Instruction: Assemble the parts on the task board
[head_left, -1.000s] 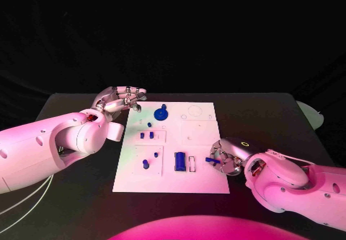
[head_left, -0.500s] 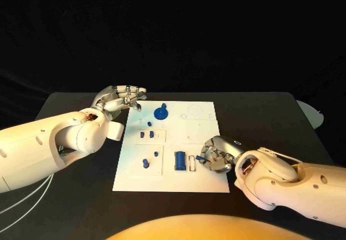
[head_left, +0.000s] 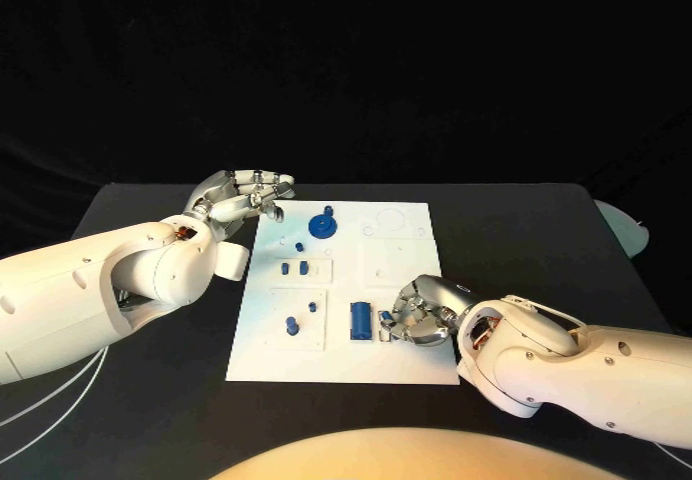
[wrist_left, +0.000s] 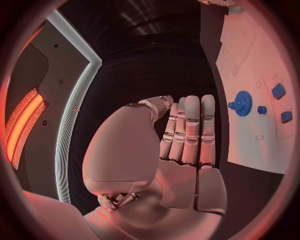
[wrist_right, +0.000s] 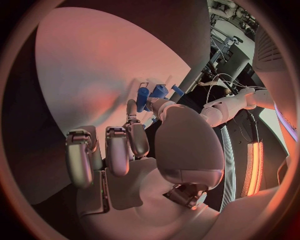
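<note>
Right hand (head_left: 415, 318) is pinching a small blue peg (head_left: 387, 320) over the board (head_left: 397, 265), lower centre of the frame, just beside the blue block (head_left: 359, 320). Left hand (head_left: 242, 194) is hovering released, fingers together, at the board's upper left corner above the counter (head_left: 505, 230). Blue gear (head_left: 325, 226) is sitting near it.

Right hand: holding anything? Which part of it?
Right hand pinches a small blue part between its fingertips, over the task board beside the blue block. Which end it grips cannot be told. Left hand holds nothing.
</note>
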